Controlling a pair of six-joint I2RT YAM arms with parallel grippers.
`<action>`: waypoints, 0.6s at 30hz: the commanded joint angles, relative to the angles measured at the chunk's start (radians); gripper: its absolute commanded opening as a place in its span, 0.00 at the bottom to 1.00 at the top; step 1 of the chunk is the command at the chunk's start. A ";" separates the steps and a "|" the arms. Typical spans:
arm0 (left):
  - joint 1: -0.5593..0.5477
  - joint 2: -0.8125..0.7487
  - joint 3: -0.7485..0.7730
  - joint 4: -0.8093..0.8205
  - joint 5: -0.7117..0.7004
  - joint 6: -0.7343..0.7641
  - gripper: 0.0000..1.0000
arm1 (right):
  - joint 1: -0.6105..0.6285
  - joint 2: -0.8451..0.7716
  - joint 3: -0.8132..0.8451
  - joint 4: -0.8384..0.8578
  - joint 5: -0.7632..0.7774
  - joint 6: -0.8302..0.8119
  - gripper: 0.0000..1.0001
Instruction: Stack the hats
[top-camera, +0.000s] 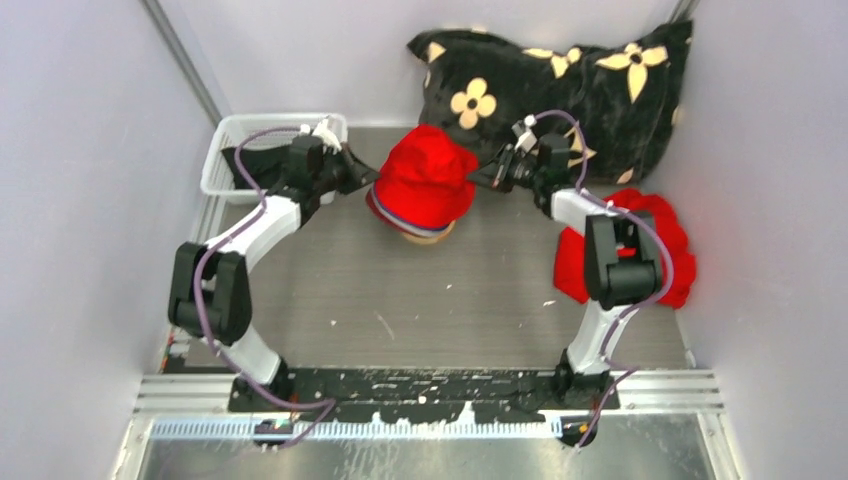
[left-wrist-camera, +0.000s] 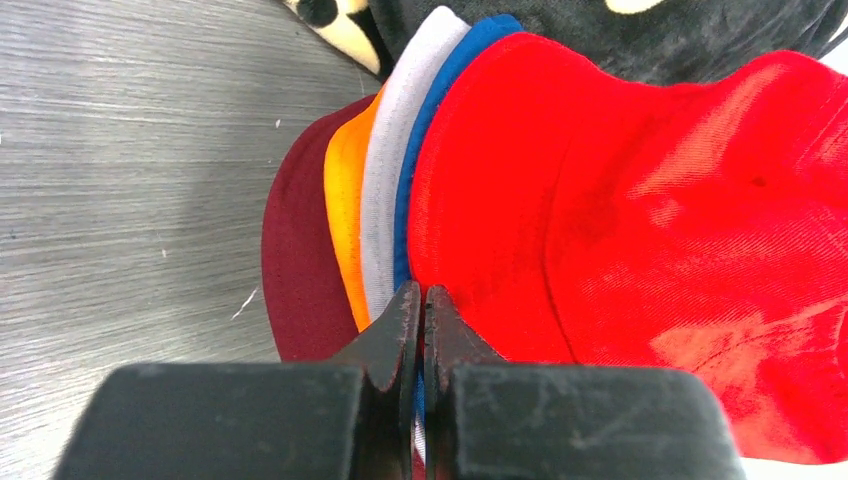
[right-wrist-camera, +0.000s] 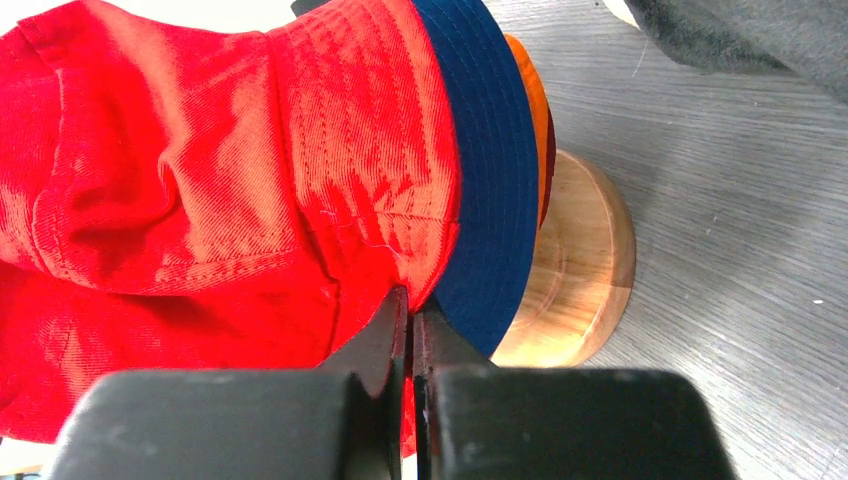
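A red hat (top-camera: 425, 180) tops a stack of hats on a round wooden stand (right-wrist-camera: 580, 270) at the middle back of the table. In the left wrist view the brims show in order: maroon (left-wrist-camera: 300, 270), orange (left-wrist-camera: 345, 200), pale grey (left-wrist-camera: 390, 160), blue (left-wrist-camera: 440, 90), red (left-wrist-camera: 620, 200). My left gripper (top-camera: 372, 178) is shut on the brim edge at the stack's left, with red and blue fabric between the jaws (left-wrist-camera: 422, 300). My right gripper (top-camera: 478, 180) is shut on the red hat's brim at its right (right-wrist-camera: 410, 305), above the blue hat (right-wrist-camera: 490, 180). A black hat (top-camera: 262, 160) lies in the basket.
A white basket (top-camera: 222, 165) stands at the back left, behind the left arm. A black pillow with cream flowers (top-camera: 560, 80) leans on the back wall. A bright red cloth bundle (top-camera: 670, 250) lies at the right, under the right arm. Grey walls close both sides.
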 joint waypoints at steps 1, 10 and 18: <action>0.017 0.000 -0.083 -0.101 -0.102 0.080 0.00 | 0.013 0.005 0.009 -0.052 0.053 -0.063 0.01; 0.020 -0.018 -0.098 -0.107 -0.106 0.091 0.00 | 0.019 -0.017 -0.003 -0.065 0.062 -0.080 0.01; 0.020 -0.077 -0.069 -0.135 -0.132 0.110 0.00 | 0.026 -0.063 0.002 -0.086 0.074 -0.109 0.01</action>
